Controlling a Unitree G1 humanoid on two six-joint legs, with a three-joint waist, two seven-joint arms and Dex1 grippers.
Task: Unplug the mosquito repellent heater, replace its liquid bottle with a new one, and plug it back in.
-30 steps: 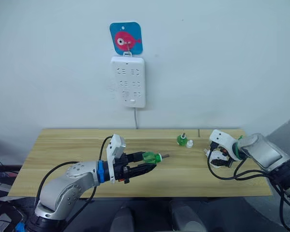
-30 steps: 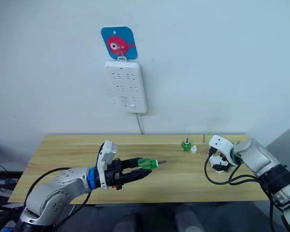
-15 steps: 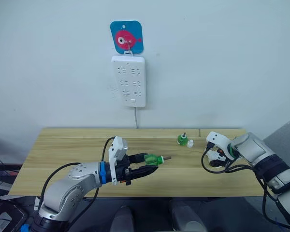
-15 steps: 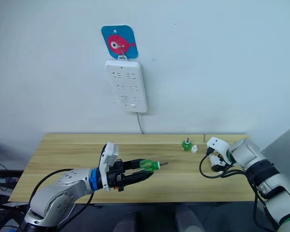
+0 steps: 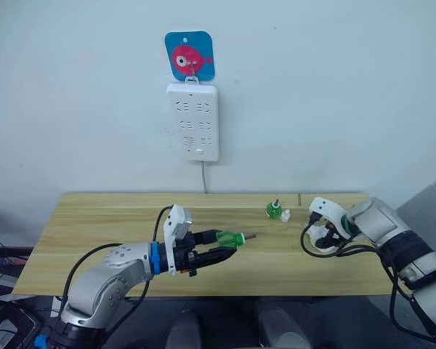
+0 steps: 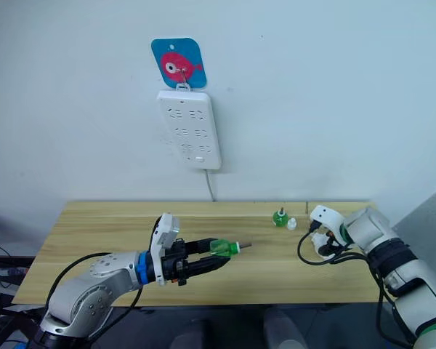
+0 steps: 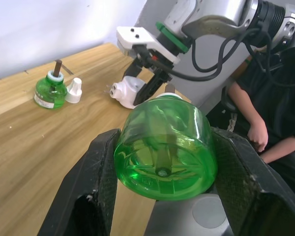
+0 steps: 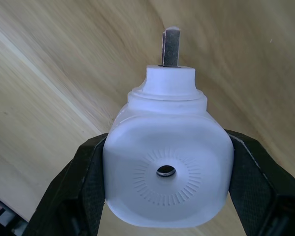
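My left gripper (image 5: 219, 247) is shut on a green liquid bottle (image 5: 229, 238), held on its side above the front middle of the table with its wick pointing right. In the left wrist view the bottle (image 7: 164, 147) sits base-on between both fingers. My right gripper (image 5: 325, 233) is shut on the white mosquito repellent heater (image 8: 167, 172) low over the table's right end; a metal prong (image 8: 170, 46) sticks out beyond it. A second green bottle (image 5: 274, 211) stands upright at the back right, with a small white cap (image 5: 285, 216) beside it.
A white power strip (image 5: 194, 121) hangs on the wall under a blue fish hook (image 5: 190, 55), its cord dropping behind the wooden table (image 5: 94, 218). A seated person (image 7: 265, 123) is beyond the table's right end in the left wrist view.
My right arm has come down slightly and its gripper has just closed on the heater. The left gripper keeps the green bottle in nearly the same place.
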